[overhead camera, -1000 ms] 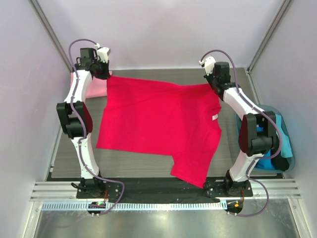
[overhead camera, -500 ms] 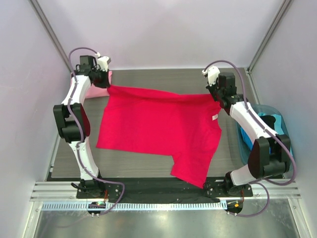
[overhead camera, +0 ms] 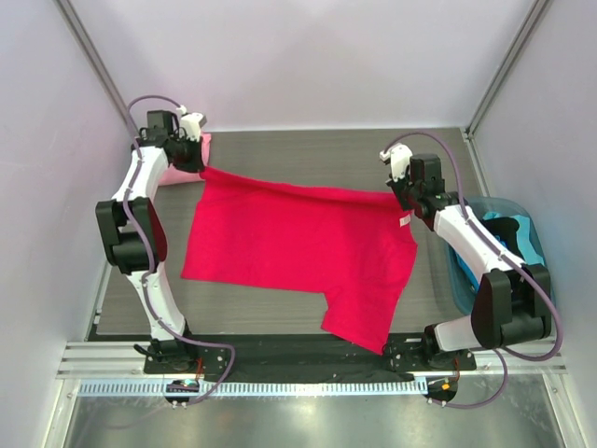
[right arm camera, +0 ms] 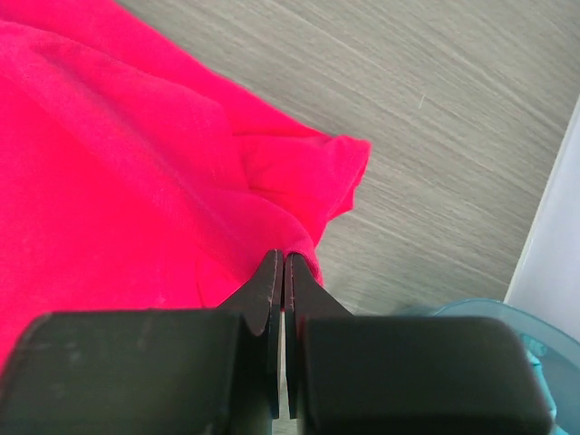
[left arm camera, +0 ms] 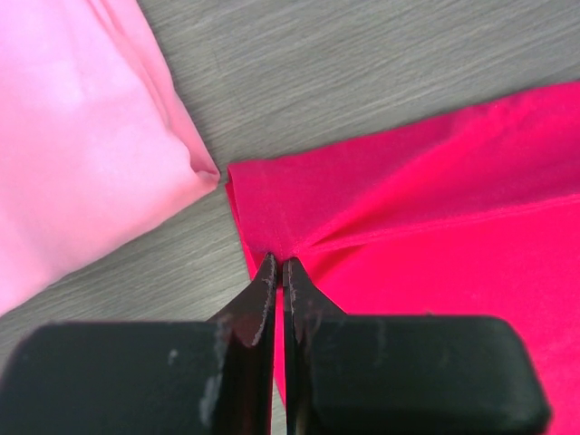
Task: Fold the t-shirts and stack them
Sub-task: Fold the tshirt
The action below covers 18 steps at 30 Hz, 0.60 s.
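I see the left gripper (left arm camera: pixel 276 265) pinching the red t-shirt (overhead camera: pixel 298 247) at its 10 o'clock corner, the right gripper (right arm camera: pixel 283 258) pinching its 2 o'clock corner; the pink t-shirt (left arm camera: pixel 72 136) lies just beside the left.

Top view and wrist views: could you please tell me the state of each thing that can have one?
Red tee: unfolded, far edge stretched between both grippers.
Pink tee: folded, lying beside the red tee's far left corner.
Left gripper: shut on the red tee's corner.
Right gripper: shut on the red tee's edge.
Bin: holds blue cloth.
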Each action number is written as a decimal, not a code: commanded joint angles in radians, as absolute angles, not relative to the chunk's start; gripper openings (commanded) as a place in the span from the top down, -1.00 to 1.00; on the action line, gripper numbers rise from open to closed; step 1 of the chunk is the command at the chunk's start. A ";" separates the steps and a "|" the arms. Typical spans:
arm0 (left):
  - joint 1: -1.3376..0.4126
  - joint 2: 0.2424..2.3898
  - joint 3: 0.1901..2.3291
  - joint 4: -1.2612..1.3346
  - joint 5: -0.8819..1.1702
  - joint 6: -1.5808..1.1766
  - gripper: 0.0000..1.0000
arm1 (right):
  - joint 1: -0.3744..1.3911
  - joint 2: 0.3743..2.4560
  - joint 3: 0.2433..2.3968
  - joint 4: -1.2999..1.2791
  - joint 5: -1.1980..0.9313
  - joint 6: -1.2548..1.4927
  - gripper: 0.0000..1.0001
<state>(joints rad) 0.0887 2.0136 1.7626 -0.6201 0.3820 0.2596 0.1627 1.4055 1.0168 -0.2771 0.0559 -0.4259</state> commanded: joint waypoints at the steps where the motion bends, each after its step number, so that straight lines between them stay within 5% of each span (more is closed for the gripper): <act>1: 0.101 1.951 1.738 -0.595 0.374 0.298 1.00 | 0.169 1.344 1.000 -0.270 0.034 -0.402 0.98; 18: 0.118 1.922 1.602 -0.614 0.367 0.327 0.99 | 0.179 1.287 0.899 -0.317 -0.044 -0.364 0.98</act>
